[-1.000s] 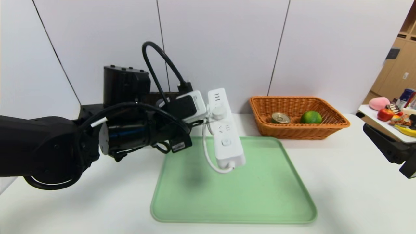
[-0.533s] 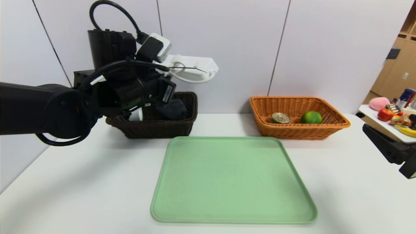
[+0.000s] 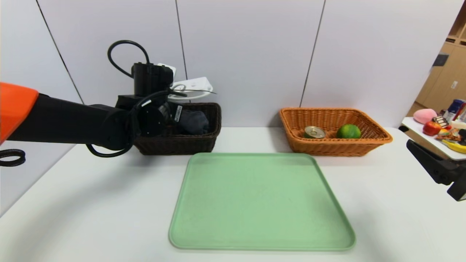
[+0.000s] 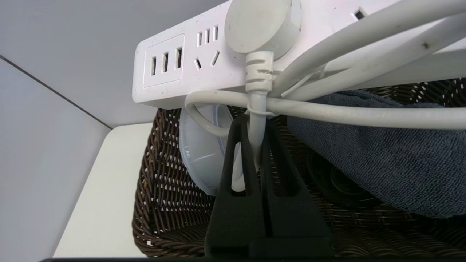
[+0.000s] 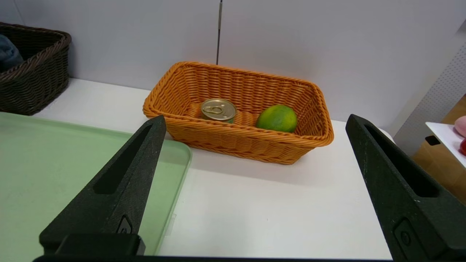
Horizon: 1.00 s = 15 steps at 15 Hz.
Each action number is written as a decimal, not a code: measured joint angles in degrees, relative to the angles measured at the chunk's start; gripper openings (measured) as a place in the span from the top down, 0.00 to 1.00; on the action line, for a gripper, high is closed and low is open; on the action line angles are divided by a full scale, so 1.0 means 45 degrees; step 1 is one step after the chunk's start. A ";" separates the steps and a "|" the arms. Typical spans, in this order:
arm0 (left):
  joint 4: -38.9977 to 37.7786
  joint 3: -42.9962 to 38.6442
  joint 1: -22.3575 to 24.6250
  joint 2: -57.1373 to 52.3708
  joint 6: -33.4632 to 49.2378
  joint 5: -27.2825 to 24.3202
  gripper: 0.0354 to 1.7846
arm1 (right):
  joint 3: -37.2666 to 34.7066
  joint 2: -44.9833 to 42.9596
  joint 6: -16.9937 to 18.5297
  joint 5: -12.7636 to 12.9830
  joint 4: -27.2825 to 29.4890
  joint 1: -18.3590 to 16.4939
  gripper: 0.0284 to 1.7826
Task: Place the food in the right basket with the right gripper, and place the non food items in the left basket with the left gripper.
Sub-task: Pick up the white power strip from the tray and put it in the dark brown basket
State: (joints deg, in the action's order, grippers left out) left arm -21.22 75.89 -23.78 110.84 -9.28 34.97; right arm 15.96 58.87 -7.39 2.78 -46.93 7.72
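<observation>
I see the white table (image 3: 91, 218) carrying a pale green tray (image 3: 260, 203) at centre front, bare of objects. Behind it, on my left, sits the left basket (image 3: 204, 142), dark brown wicker; on my right sits the right basket (image 3: 327, 145), orange wicker, well apart from the other.

My left arm reaches out over the left basket, and the left gripper (image 4: 255, 145) hangs above its interior. Its fingers (image 4: 233, 163) are clenched on the white cord of the power strip (image 4: 171, 69), pinching the cable just below the round plug that is seated in the strip's face. The strip itself hangs from that cord, lying lengthwise above the basket rim and not touching the wicker as far as I can tell; loops of its cord run across beneath it.

Inside the left basket, under the strip, I make out the dark grey towel (image 4: 382, 160) filling one side, a whitish round item (image 4: 198, 153) leaning against the far wall, and a dark round object (image 4: 338, 182) partly hidden beneath the towel.

In the right basket the green fruit (image 5: 276, 118) and the tin (image 5: 217, 110) with its gold pull-tab lid rest side by side on the bottom, close but apart.

My right gripper (image 5: 255, 182) is parked well above the table at its right edge, jaws spread wide and holding nothing, pointing towards the orange basket.
</observation>
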 joint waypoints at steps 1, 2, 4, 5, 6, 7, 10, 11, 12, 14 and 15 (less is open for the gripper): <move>0.0000 0.0000 0.0014 0.0171 0.0030 0.0005 0.98 | -0.0038 -0.0011 0.0000 0.0005 0.0000 0.0000 0.05; 0.0003 -0.0019 0.0030 0.0306 0.0114 0.0005 0.98 | -0.0073 -0.0016 -0.0005 0.0005 -0.0008 0.0000 0.05; 0.0344 -0.0033 0.0030 0.0488 0.0287 0.0030 0.98 | -0.0100 -0.0011 -0.0005 -0.0008 0.0000 0.0000 0.05; 0.0591 -0.0038 0.0030 0.0526 0.0303 0.0030 0.98 | -0.0106 -0.0005 -0.0005 -0.0024 0.0000 0.0000 0.05; 0.0731 -0.0038 0.0030 0.0550 0.0298 0.0060 0.98 | -0.0111 0.0005 -0.0005 -0.0024 0.0005 0.0000 0.05; 0.0834 -0.0046 0.0033 0.0561 0.0306 0.0084 0.98 | -0.0116 0.0024 -0.0005 -0.0033 0.0005 0.0000 0.05; 0.1140 -0.0095 0.0024 0.0539 0.0298 0.0087 0.98 | -0.0038 0.0111 0.0000 -0.0054 0.0000 0.0000 0.05; 0.1246 -0.0116 0.0014 0.0531 0.0298 0.0079 0.98 | -0.0030 0.0141 -0.0011 -0.0038 -0.0008 0.0000 0.05; 0.1203 -0.0119 0.0014 0.0526 0.0303 0.0060 0.98 | -0.0030 0.0171 0.0003 -0.0038 0.0000 0.0000 0.05; 0.1035 -0.0111 0.0014 0.0520 0.0360 -0.0024 0.98 | -0.0038 0.0192 0.0008 -0.0024 -0.0005 0.0000 0.05; 0.0964 -0.0100 0.0014 0.0520 0.0371 -0.0030 0.98 | -0.0038 0.0198 0.0014 -0.0019 -0.0008 0.0000 0.05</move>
State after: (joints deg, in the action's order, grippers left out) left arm -16.88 75.44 -23.72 113.18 -7.61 34.84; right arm 15.79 59.76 -7.33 2.69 -46.97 7.72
